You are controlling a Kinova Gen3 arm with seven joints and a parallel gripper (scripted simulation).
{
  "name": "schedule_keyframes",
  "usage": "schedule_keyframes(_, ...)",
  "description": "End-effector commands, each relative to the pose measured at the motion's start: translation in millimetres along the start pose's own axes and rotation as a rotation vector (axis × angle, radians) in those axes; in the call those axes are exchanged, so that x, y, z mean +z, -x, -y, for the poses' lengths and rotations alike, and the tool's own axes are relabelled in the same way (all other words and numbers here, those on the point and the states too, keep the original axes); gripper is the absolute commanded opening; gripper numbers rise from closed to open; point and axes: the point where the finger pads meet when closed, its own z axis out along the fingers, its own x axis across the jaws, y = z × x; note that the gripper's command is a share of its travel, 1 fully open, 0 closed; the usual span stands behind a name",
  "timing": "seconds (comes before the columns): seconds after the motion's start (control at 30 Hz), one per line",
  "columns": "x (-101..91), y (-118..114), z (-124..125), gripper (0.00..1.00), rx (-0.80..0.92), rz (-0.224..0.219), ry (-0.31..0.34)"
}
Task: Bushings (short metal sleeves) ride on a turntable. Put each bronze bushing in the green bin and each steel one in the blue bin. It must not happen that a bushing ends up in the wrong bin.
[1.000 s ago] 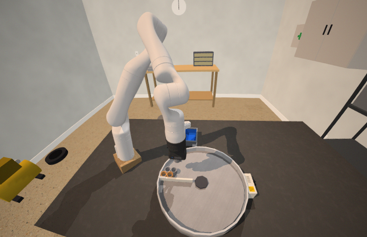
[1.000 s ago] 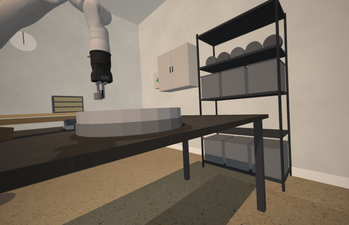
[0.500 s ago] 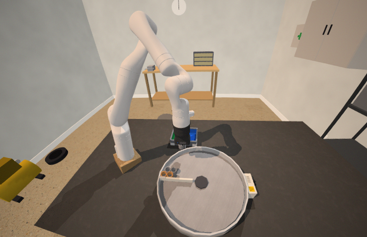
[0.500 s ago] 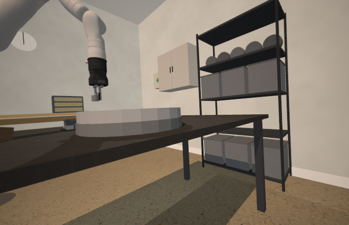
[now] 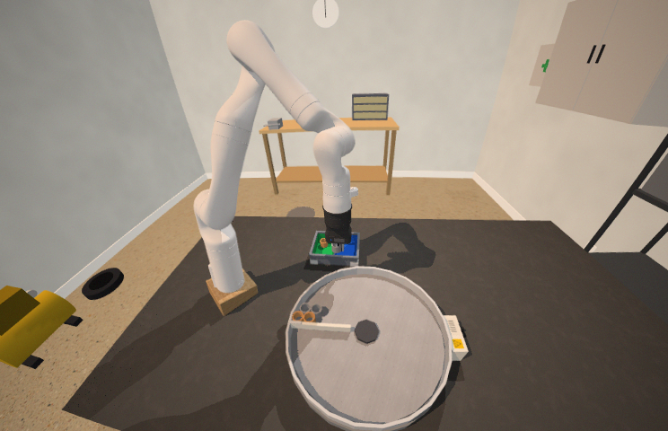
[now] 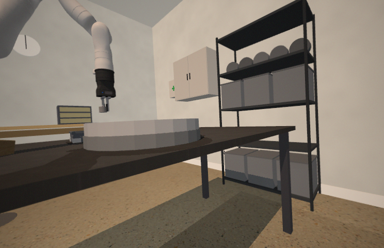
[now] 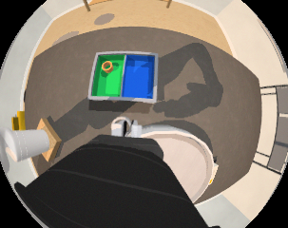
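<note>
risk: jaws [image 5: 338, 244] [image 6: 104, 107] shut narrowly on a steel bushing [image 5: 336, 248] [image 6: 102, 109] near the divider; early release could drop it into green | turntable [image 5: 396, 365] [image 6: 140, 128] [image 7: 182, 166]: two bronze, two steel bushings | blue bin [image 5: 351, 250] [image 7: 139, 78]: none seen | green bin [image 5: 327, 250] [image 7: 105, 86]: one bronze bushing [image 5: 323, 243] [image 7: 103, 66]

Seen from above, the turntable [image 5: 385, 375] [image 6: 140, 128] [image 7: 186, 161] stands on the table [image 5: 497, 284] [image 6: 245, 131] [image 7: 239, 95]; its bar [image 5: 321, 327] runs from the central hub [image 5: 366, 331] to the left rim. Four bushings [image 5: 303, 317] lie on the turntable, just behind the bar. Behind the turntable is a divided tray [image 5: 335, 259] [image 6: 77, 136] [image 7: 124, 100], one bushing [image 5: 323, 243] [image 7: 106, 70] in its left compartment; left, the arm's base block [image 5: 232, 303] [image 6: 3, 147] [image 7: 55, 143]; right, a small box [image 5: 452, 329].
</note>
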Motion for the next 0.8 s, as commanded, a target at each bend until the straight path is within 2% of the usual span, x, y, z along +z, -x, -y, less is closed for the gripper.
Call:
schedule_keyframes(0.0, 0.0, -1.1, 39.0, 0.00, -0.050, -0.002, -0.004)
schedule_keyframes(0.17, 0.0, -1.1, 39.0, 0.00, -0.050, -0.002, -0.004)
schedule_keyframes(0.33, -0.3, -4.9, 89.2, 0.00, -0.051, -0.002, -0.004)
schedule_keyframes(0.77, -0.3, -5.0, 89.0, 0.00, -0.050, -0.002, -0.004)
